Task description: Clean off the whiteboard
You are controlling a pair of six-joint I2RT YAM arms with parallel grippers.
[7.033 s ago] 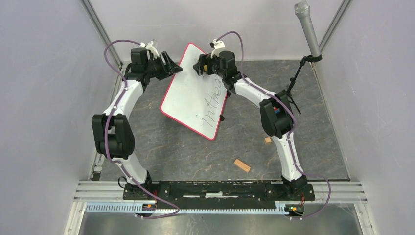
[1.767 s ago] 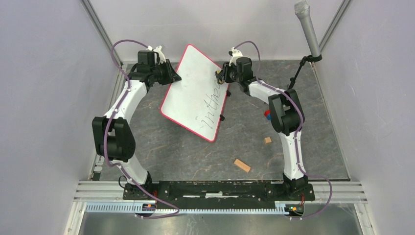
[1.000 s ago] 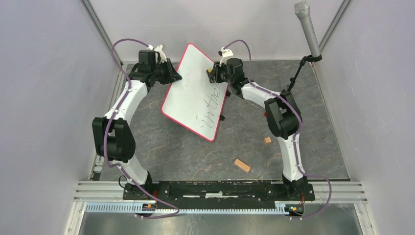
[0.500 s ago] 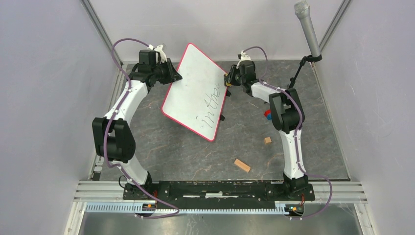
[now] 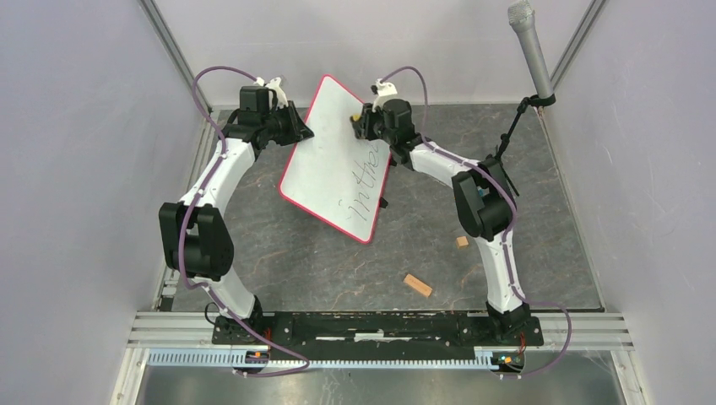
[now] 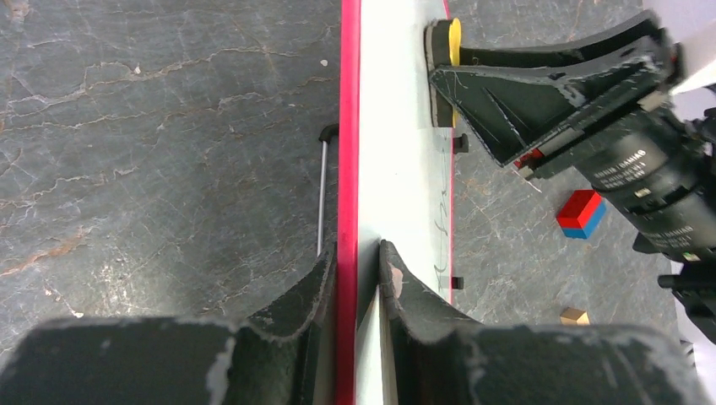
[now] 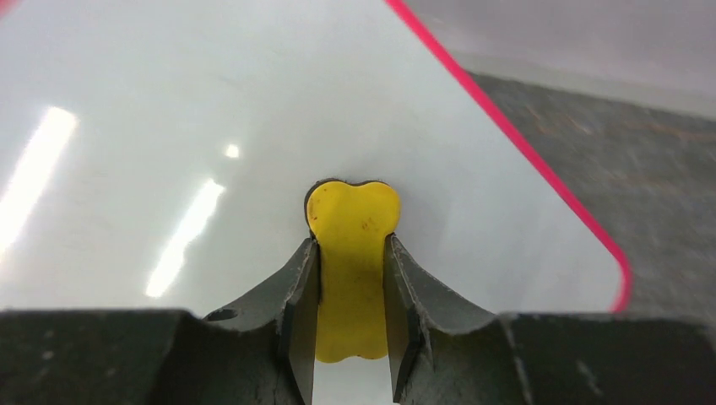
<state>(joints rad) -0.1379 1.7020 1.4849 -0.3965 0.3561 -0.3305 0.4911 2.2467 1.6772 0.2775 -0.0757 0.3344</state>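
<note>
Top external view has the whiteboard [image 5: 333,164] sitting toward the far middle of the table [image 5: 279,261], tipped up on a slant rather than lying flat, and that seems to be the whole point of the setup. The left gripper [image 6: 358,251] is pinched down on the red rim of the board's left edge, 1 finger on each face, so it works like a clamp and easel in 1: it keeps the board steady and angled toward the other arm. I can't tell whether the near corner rests on the table. The right gripper [image 7: 350,243] is squeezed tight on a little yellow eraser [image 7: 353,211], and from the left wrist view you can see the dark pad side pressed flat against the white face up near the far corner. The black writing [image 5: 365,184] runs along the board's right edge, below where the eraser sits, so I'd say the wiping is only partly done and the next pass needs to come down that edge. The risk I see is pushing hard enough to twist the board out of that rim pinch.
</note>
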